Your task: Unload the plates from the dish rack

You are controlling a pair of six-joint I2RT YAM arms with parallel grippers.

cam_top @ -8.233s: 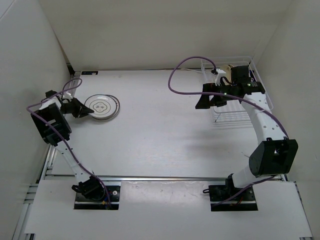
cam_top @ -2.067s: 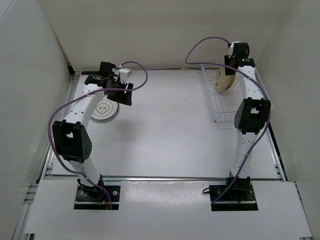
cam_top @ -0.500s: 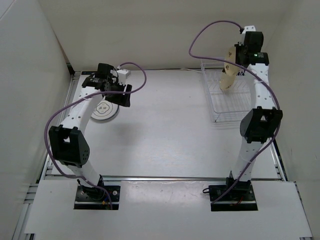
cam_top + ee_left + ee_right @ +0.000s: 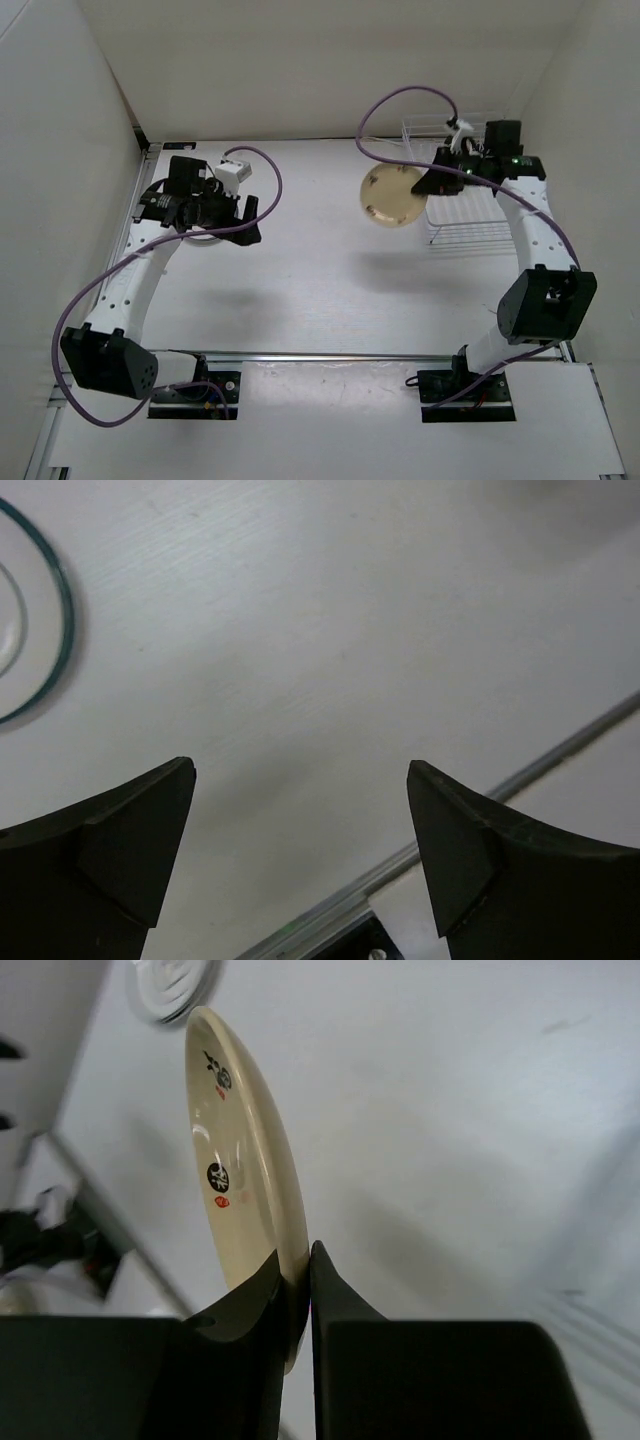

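My right gripper (image 4: pixel 425 184) is shut on the rim of a tan-beige plate (image 4: pixel 389 196), holding it tilted in the air over the table, left of the dish rack (image 4: pixel 465 232). In the right wrist view the plate (image 4: pixel 245 1160) stands edge-on between my fingers (image 4: pixel 308 1260), small dark and red marks showing on its upper face. My left gripper (image 4: pixel 250 218) hangs open over the left side of the table, nothing between its fingers (image 4: pixel 300 770). A pale grey plate with a dark rim (image 4: pixel 25 590) lies flat on the table, just left of it. The left arm hides most of that plate from above.
The white wire rack sits against the right wall at the back. An aluminium rail (image 4: pixel 560 750) runs along the table's edge. Purple cables loop above both arms. White enclosure walls close in the left, back and right sides.
The right arm has swung the tan plate out of the rack and leftward over the table. The left arm has risen and moved to the right, and its jaws now stand wider.
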